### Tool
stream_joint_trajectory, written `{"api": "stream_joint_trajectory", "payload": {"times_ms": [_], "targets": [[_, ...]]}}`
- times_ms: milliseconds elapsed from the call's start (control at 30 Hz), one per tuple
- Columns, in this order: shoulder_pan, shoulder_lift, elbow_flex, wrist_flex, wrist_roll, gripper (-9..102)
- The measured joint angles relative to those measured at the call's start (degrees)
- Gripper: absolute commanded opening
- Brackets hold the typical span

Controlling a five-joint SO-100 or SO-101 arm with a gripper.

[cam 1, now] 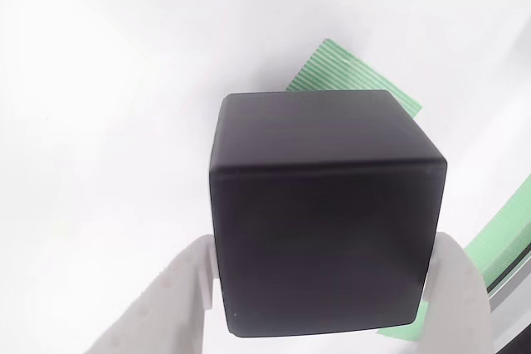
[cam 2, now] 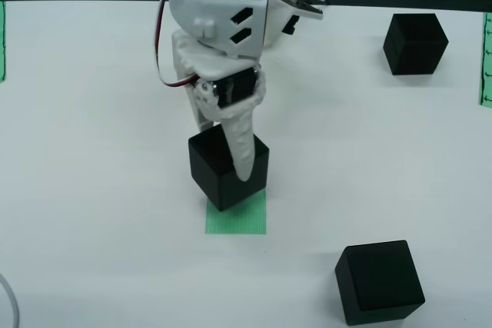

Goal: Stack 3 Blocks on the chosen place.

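White gripper (cam 1: 319, 288) fingers are clamping a black cube (cam 1: 323, 213) over the green striped patch (cam 2: 236, 217) on the white table (cam 2: 92, 190). Two other cubes (cam 2: 379, 282) (cam 2: 415, 42) are sitting well apart from it.

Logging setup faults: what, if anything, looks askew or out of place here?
The block in the hand sits twisted relative to the green striped patch, corner toward the camera and covering only its far edge. Nothing looks spilled or damaged.
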Motion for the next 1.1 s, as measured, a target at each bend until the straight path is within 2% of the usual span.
{"api": "stream_joint_trajectory", "payload": {"times_ms": [567, 767, 1100], "targets": [[-2.5, -7.9, -7.3, 1.6, 28.7, 23], [-3.3, -9.2, -7.2, 1.8, 33.9, 23], [-3.1, -12.3, -7.2, 2.3, 36.1, 24]]}}
